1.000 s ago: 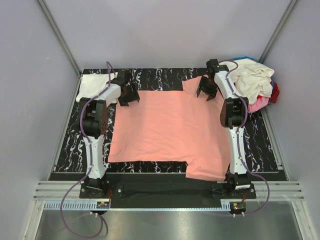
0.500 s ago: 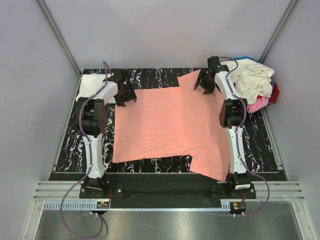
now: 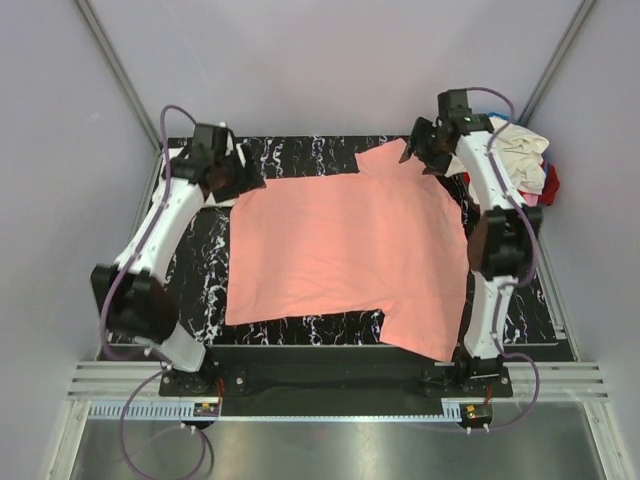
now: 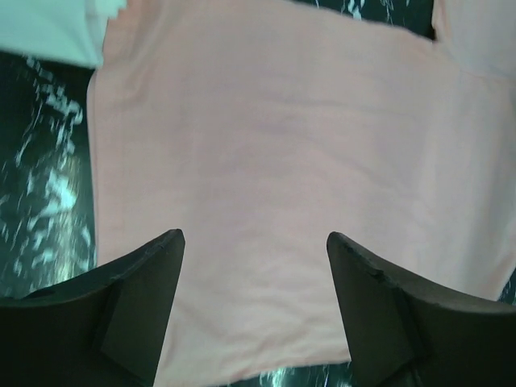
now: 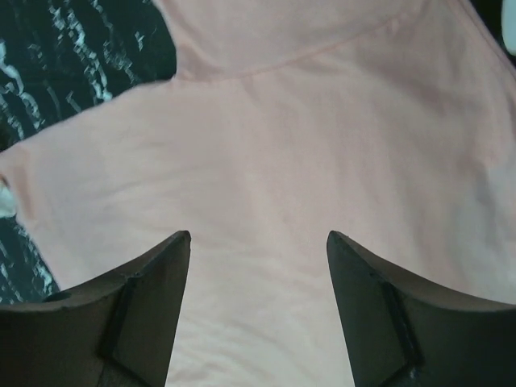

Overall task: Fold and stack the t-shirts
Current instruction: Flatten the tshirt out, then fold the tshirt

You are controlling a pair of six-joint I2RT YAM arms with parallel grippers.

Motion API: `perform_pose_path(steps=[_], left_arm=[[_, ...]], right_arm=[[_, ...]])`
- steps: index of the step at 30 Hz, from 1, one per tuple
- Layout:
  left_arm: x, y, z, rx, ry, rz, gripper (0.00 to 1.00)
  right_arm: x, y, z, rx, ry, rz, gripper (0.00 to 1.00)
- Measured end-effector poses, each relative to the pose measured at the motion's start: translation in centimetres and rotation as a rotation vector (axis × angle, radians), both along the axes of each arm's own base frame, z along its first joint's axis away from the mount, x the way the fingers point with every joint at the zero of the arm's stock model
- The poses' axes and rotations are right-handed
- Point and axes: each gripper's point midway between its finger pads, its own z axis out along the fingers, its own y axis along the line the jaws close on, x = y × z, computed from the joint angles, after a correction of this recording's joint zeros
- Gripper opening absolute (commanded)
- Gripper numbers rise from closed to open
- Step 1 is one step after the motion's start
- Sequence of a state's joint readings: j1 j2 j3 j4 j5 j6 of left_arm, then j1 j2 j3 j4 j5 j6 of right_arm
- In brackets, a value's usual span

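The salmon-pink cotton t-shirt is lying flat for folding beneath left fingers and right fingers, both gaping, empty.

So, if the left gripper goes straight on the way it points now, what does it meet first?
Most likely the salmon-pink t-shirt: in the left wrist view, only its flat cloth lies ahead of the open left gripper. How far off the cloth is, I cannot tell.
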State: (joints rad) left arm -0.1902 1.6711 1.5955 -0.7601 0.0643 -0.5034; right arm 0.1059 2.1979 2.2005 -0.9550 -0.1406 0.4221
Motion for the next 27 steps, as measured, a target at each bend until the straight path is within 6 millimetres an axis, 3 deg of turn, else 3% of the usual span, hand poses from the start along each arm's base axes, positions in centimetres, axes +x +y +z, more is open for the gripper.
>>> perform_pose_path(steps=[3,6,8,12,15,19,22,27], left_arm=[[-6.5,0.5,1.5,0.0,-0.031,-0.005,0.78],[-14.1,1.6,-1.6,0.006,0.026,0.015,0.77],[-18.8,2.6,-4.6,0.002,0.11,0.047,0.75],[-24.3,3.6,-9.4,-0.042,0.187,0.125,0.7],[-26.8,4.0,-11.7,-0.062,0.246,0.174,0.72],[-27.2,4.1,-12.4,-0.08,0.277,0.249,0.75],[-27.4,3.8,-13.9,-0.108,0.288,0.288,0.78],[-28.4,3.4,-15.7,-0.077,0.33,0.313,0.78]], right_arm=[[-5.1,-0.1,3.8,0.015,-0.041,-0.008,0.77],[-11.6,0.4,6.0,0.044,-0.084,-0.011,0.77],[-15.5,1.0,6.1,0.068,-0.097,-0.008,0.77],[-21.3,2.7,3.5,0.097,-0.059,0.02,0.77],[-24.2,3.9,0.3,0.092,0.019,0.046,0.77],[-26.5,4.2,-2.6,0.084,0.094,0.05,0.78],[-27.5,3.9,-3.2,0.091,0.099,0.037,0.78],[-27.6,3.9,-2.7,0.104,0.072,0.034,0.78]])
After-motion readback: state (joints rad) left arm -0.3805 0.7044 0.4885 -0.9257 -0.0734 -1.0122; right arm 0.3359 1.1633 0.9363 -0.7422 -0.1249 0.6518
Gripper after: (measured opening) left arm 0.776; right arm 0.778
